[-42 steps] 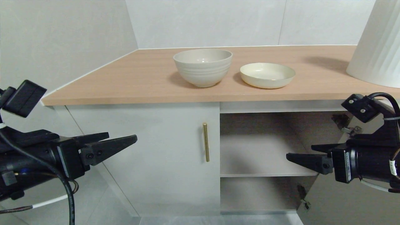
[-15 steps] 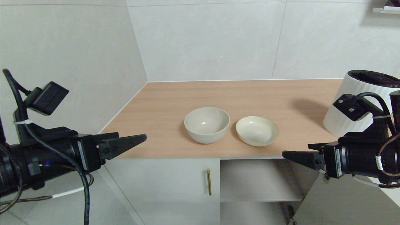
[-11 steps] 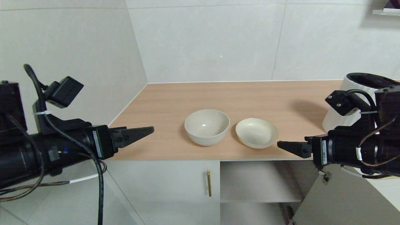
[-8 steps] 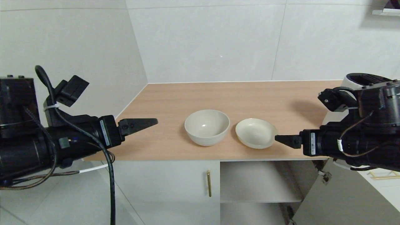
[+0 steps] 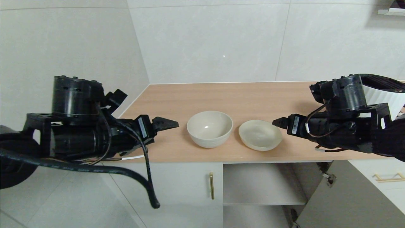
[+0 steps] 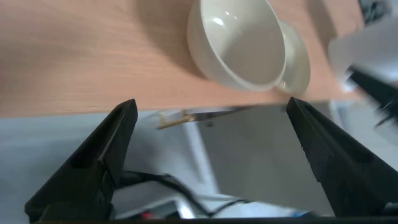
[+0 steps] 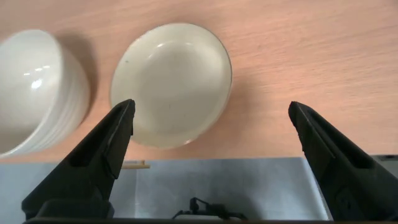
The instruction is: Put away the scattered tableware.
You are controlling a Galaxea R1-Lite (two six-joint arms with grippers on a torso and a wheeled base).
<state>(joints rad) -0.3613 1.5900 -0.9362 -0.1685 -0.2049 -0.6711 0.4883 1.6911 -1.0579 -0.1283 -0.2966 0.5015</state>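
Wooden counter (image 5: 253, 95) tucked into a tiled corner, and both pieces sit on it: the deep bowl (image 5: 209, 128) mid-counter, the shallow dish (image 5: 260, 134) just beside the bowl on its right, not touching. Below the bowl and to its right, the open cupboard (image 5: 262, 182) waits. The left gripper (image 5: 169, 123) hovers just left of the bowl, claw spread wide. The right gripper (image 5: 280, 122) points in from beyond the dish, claw wide too, nothing held. Both forearms lie level, aimed inward. My call: straddle one rim, one finger inside and one outside, pinch firmly before lifting, and don't nudge the neighbour.
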